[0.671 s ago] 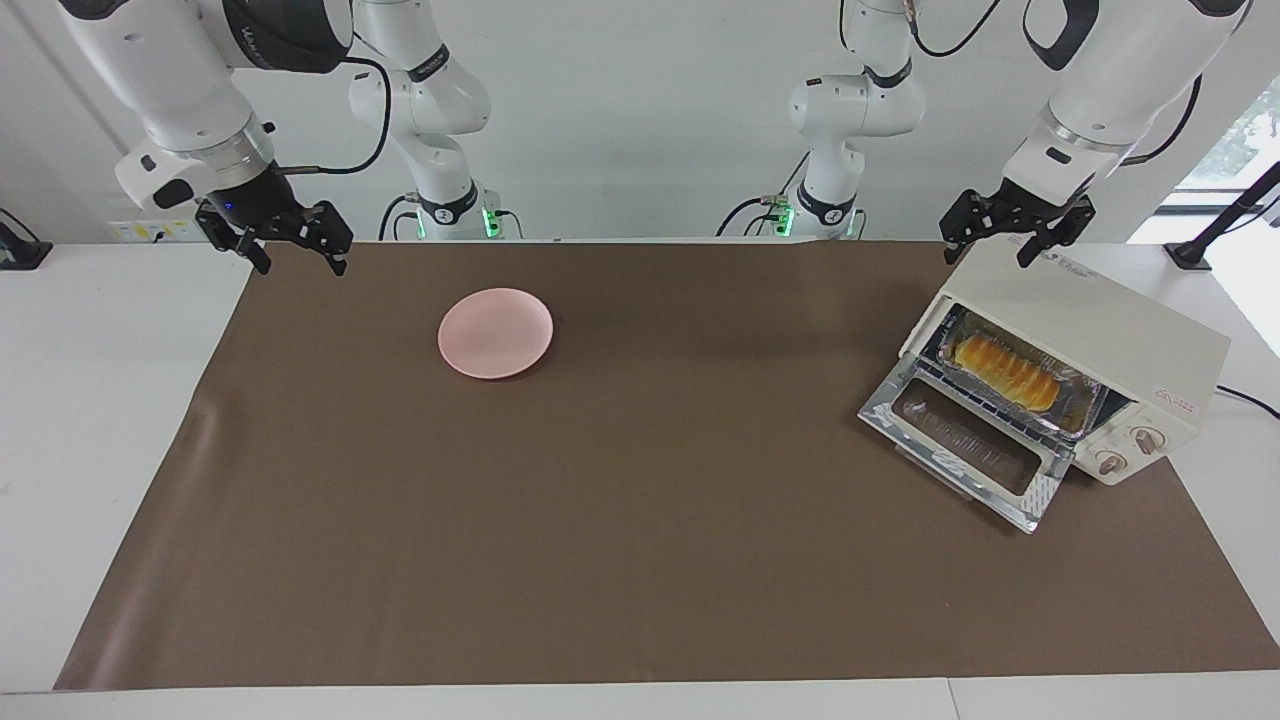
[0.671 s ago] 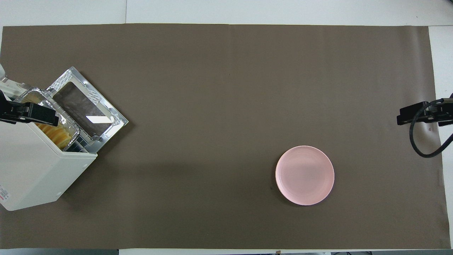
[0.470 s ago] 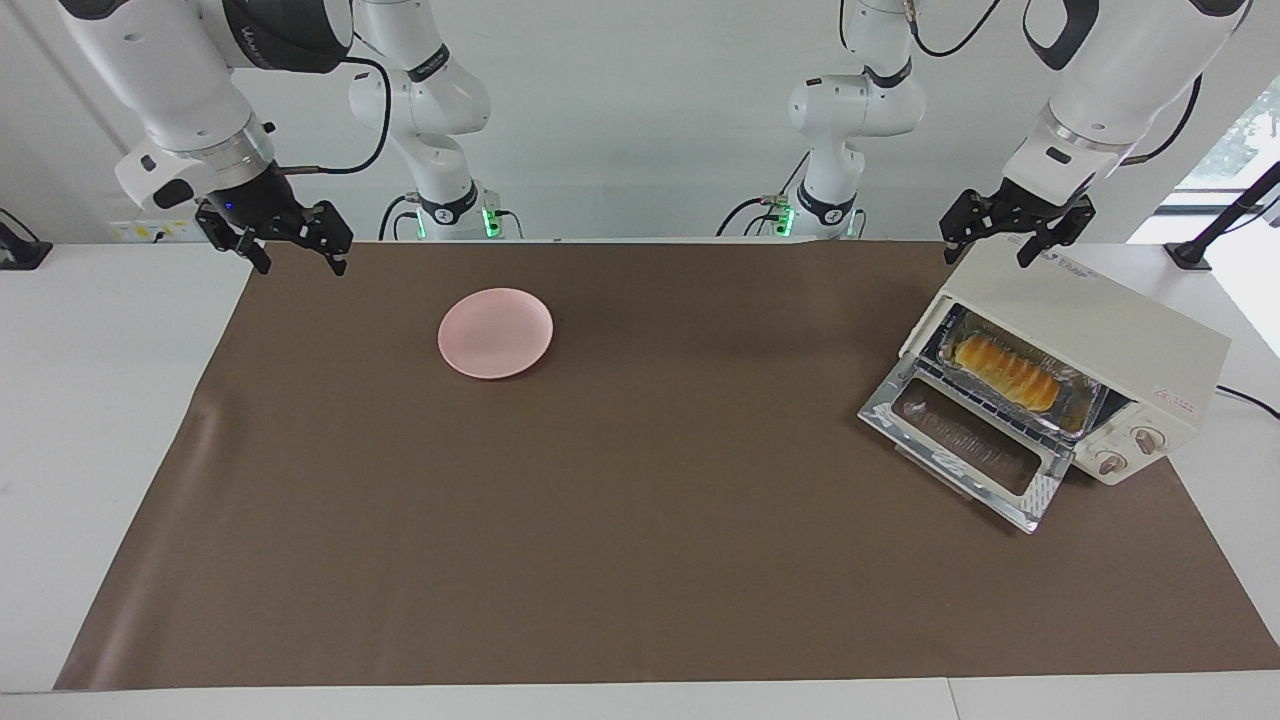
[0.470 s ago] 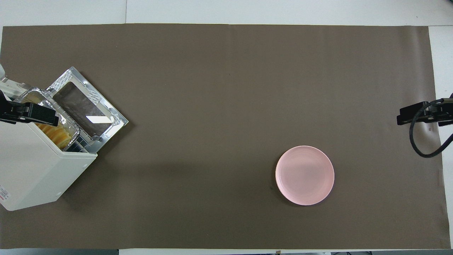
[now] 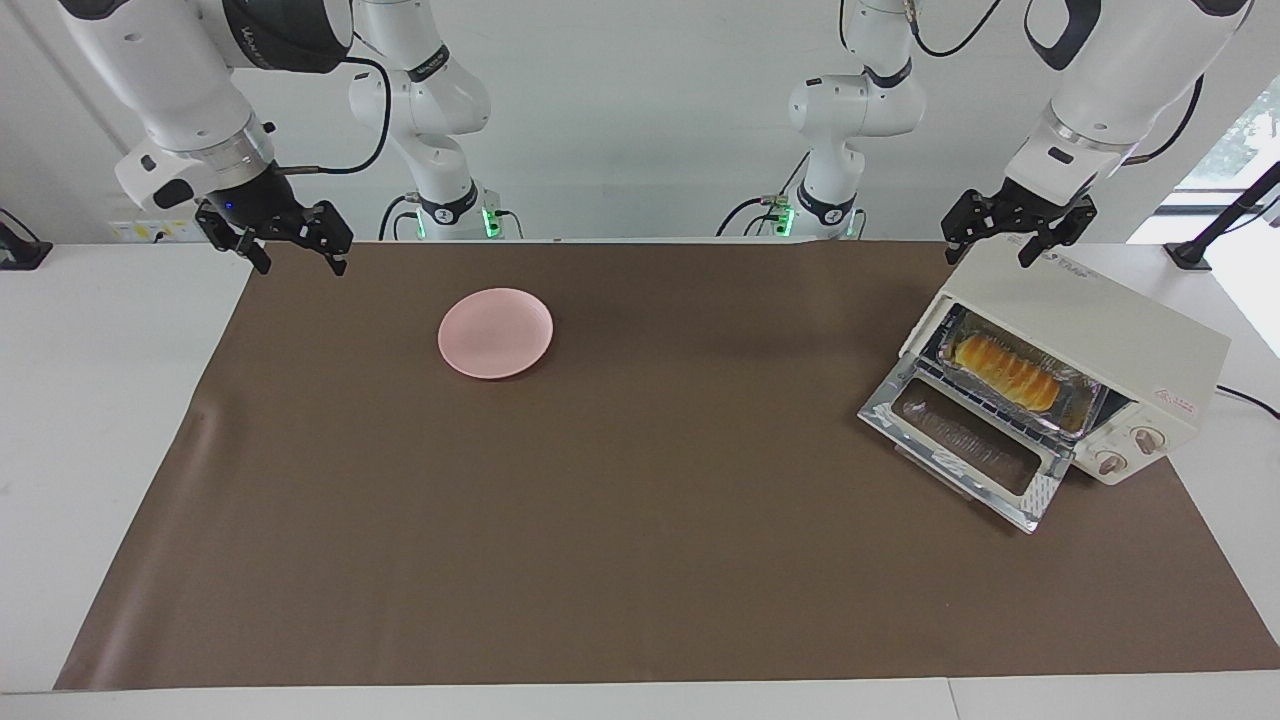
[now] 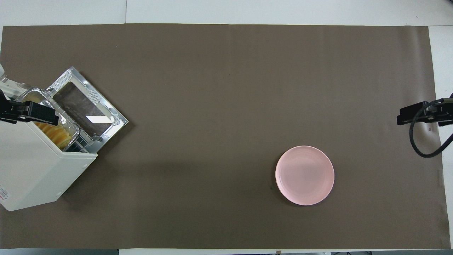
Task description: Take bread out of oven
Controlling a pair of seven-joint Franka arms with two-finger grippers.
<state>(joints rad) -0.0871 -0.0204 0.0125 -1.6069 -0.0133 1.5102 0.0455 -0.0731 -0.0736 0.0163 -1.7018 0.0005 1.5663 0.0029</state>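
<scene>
Golden ridged bread loaf [image 5: 1005, 370] lying lengthwise inside cream toaster oven [image 5: 1100, 340]; oven sitting at left arm's table end, chrome-framed door hanging open.

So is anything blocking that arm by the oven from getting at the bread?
Nothing visible does. The oven door is dropped open and the bread lies exposed in its foil tray on the rack. The left gripper, open, hangs over the oven's top corner, so it must come round to the front.
</scene>
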